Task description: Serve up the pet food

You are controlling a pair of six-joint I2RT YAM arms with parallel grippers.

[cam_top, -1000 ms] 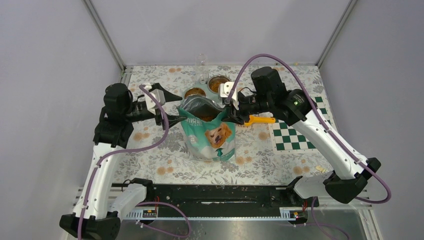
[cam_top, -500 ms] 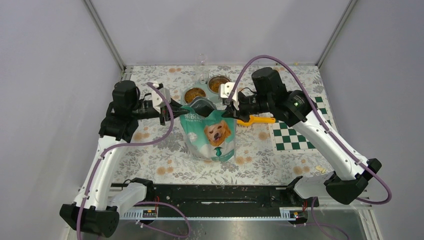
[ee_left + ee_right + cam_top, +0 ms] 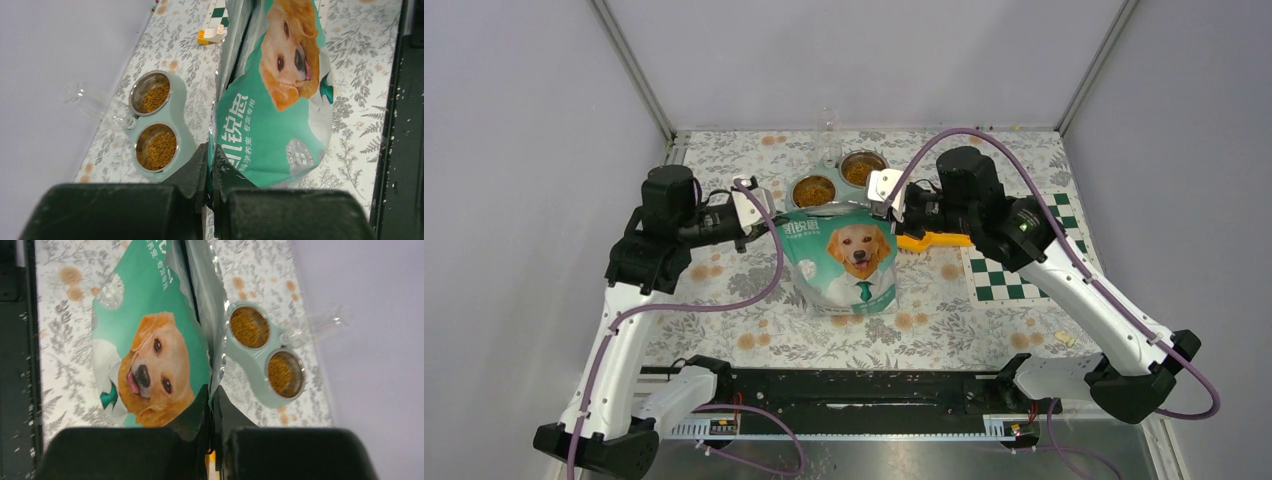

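The left fingers (image 3: 196, 169) and right fingers (image 3: 196, 412) are now clenching the top corners of the bag (image 3: 849, 262), stretching its earlier gaping mouth flat, apparently shut. Pet food (image 3: 157, 150) is lying in two bowls (image 3: 136, 148) just beyond it.

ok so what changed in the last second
Both arms closed in on the bag: the left gripper and the right gripper now pinch its top corners, and its gaping mouth is pulled flat shut. The bowls of pet food, the orange scoop and the checkered mat stayed put.
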